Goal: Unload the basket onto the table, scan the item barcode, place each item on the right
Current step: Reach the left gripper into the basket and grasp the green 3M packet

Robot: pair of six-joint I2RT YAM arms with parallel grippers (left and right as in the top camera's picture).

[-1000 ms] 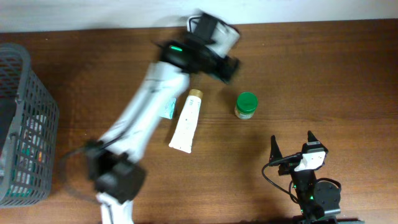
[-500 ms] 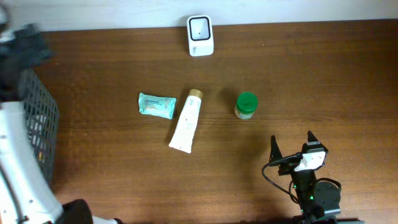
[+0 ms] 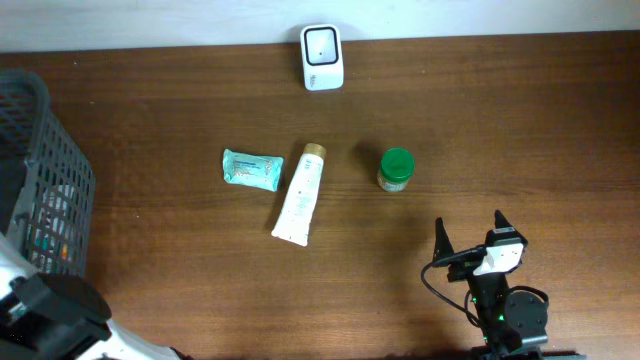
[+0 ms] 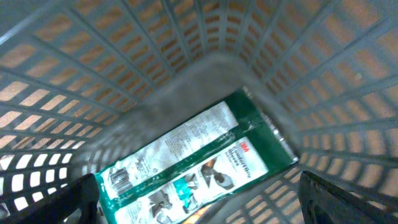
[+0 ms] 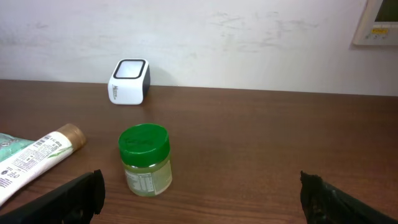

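The pack (image 4: 186, 158) is lying flat on the basket (image 4: 186, 43) floor, barcode up, directly under the left jaws, which are gaping and holding nothing. It is looking light, thin, crinkly and slippery; pinching one long edge seems best. The right jaws are idling released over the counter (image 3: 560, 130).

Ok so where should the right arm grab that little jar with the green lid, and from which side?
Probably the green lid, from straight above. The jar stands upright and the lid is round, so the fingers can close across it. A top grip also leaves the printed label on the side uncovered for scanning. The tube lies apart from the jar, so there is room.
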